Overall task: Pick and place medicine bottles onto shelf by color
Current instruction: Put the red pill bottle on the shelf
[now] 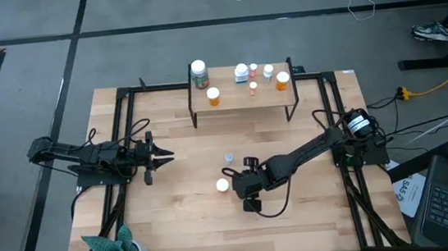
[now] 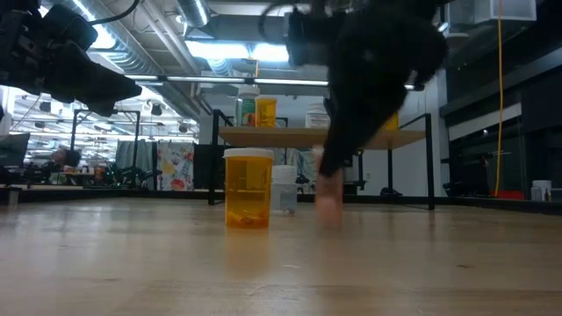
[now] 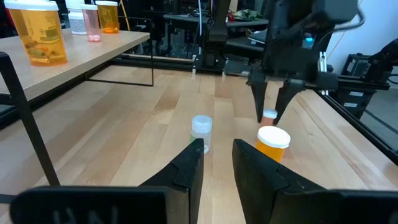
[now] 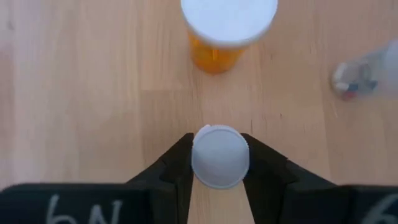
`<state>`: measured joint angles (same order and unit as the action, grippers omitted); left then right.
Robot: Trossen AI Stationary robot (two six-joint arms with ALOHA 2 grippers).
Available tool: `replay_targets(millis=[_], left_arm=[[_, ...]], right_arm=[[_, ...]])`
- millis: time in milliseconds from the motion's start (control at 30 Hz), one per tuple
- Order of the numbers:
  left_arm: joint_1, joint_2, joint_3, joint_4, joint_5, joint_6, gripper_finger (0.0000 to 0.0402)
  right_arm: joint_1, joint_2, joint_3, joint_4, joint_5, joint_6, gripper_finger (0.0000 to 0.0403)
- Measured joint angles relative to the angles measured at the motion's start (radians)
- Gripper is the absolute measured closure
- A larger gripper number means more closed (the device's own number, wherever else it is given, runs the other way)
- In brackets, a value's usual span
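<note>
I saw the right fingers (image 4: 219,163) clamped on a small bottle (image 4: 220,155) mid-bench — orange bottle (image 4: 227,28) near, clear bottle (image 4: 367,78) beside; left fingers (image 1: 166,156) partly open, well apart.

Pretty even overhead light from the ceiling strips (image 2: 237,53), soft shadows on the bench (image 1: 178,163), low view backlit.

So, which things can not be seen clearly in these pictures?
- Body colour of the small bottle in the right claw: right wrist view shows only its white cap.
- That bottle in the high view: hidden under the arm.
- Shelf bottle labels: too small.
- Clear bottle, low view: partly behind the orange bottle.
</note>
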<state>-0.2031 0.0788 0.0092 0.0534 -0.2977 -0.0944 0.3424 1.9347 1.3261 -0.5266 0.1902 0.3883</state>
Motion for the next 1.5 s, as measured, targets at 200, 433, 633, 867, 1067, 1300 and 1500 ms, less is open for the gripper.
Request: replay_targets(millis=[200,433,633,867,1067,1300,1500], left_arm=[[0.0,0.0,0.0,0.0,0.0,0.0,0.0321],[0.0,0.0,0.0,0.0,0.0,0.0,0.0321],[0.0,0.0,0.0,0.0,0.0,0.0,0.0321],[0.0,0.0,0.0,0.0,0.0,0.0,0.0321],[0.0,0.0,0.0,0.0,0.0,0.0,0.0321],[0.0,0.0,0.0,0.0,0.0,0.0,0.0321],[0.0,0.0,0.0,0.0,0.0,0.008,0.0321]], right_arm=[[-0.01,-0.001,0.173,-0.269,0.12,0.0,0.0282],[-0.054,-0.002,0.454,-0.651,0.44,0.021,0.0289],[-0.144,-0.003,0.633,-0.86,0.697,0.079,0.0288],[-0.338,-0.003,0.753,-1.049,0.693,0.113,0.0288],[-0.441,-0.113,0.726,-1.043,0.627,0.086,0.0288],[-0.46,-0.368,0.552,-1.035,0.553,0.177,0.0288],[-0.458,-0.543,0.226,-0.781,0.402,0.256,0.0288]])
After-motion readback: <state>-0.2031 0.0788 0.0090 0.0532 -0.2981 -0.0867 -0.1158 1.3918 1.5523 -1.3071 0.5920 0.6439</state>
